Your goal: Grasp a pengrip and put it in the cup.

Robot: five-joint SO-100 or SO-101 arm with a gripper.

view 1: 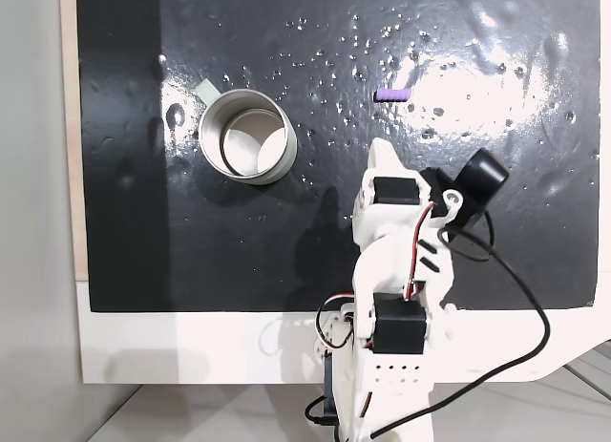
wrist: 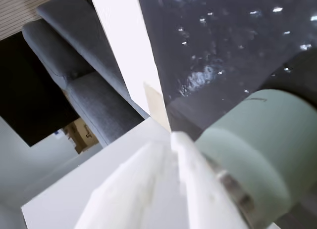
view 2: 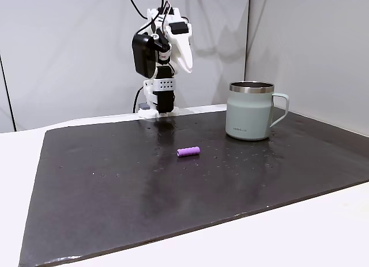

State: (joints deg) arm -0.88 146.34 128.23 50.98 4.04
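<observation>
My gripper point(wrist: 171, 140) is raised off the mat, fingers pressed together, holding nothing. The cup point(view 1: 247, 136) stands upright on the black mat point(view 1: 239, 261), handle tab at its upper left in a fixed view; inside I see only its pale bottom. The pengrip point(view 2: 188, 151) lies flat on the mat, well apart from the cup point(view 2: 250, 111).

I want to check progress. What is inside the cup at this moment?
Nothing visible: the cup shows only its pale inside from above. The pengrip lies on the black mat, away from it.
</observation>
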